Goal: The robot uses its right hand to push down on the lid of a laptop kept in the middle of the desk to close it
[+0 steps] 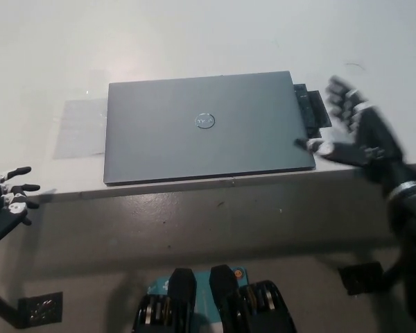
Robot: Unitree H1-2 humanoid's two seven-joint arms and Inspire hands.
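A grey laptop [204,127] lies flat on the white desk [194,41] in the middle of the head view, its lid down and a round logo on top. My black right hand [353,132] is off the lid, to the right of the laptop's right edge, fingers spread and blurred by motion. It holds nothing. My black left hand [5,201] rests below the desk's front edge at the lower left, fingers apart, empty.
A dark ribbed block [313,107] sits against the laptop's right edge. A thin translucent sheet [80,128] lies on the desk left of the laptop. The desk's front edge [194,186] runs just below the laptop, with grey floor beneath.
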